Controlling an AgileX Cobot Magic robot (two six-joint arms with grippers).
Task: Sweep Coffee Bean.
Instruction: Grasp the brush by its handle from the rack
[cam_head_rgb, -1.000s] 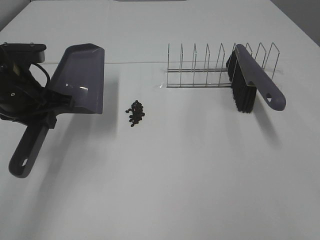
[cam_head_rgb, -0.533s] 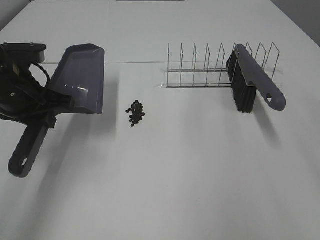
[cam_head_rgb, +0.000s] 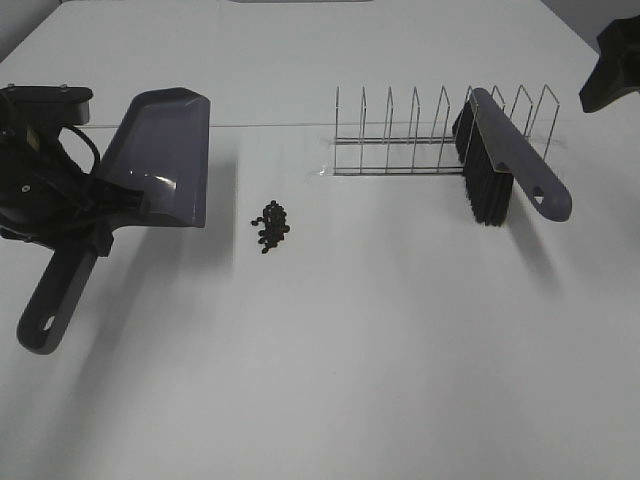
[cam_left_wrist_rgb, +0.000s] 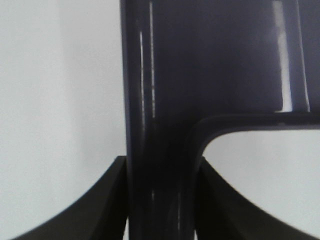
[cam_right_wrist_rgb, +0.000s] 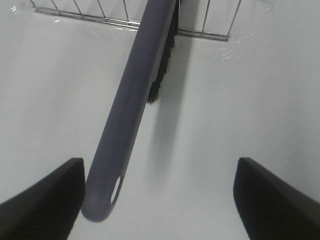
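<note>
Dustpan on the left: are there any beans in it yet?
Empty. The dustpan shows a bare scoop, and the coffee beans lie clustered on the table beside it, not touching.

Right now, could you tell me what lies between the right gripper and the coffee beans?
The brush leaning on the wire rack, in the exterior high view.

Beans (cam_head_rgb: 270, 226) between dustpan (cam_head_rgb: 160, 160) and rack (cam_head_rgb: 389, 140)

Wire rack (cam_head_rgb: 400, 141): chrome, one row of upright dividers, standing on the table's far right part. Table (cam_head_rgb: 380, 350): white, plain.
</note>
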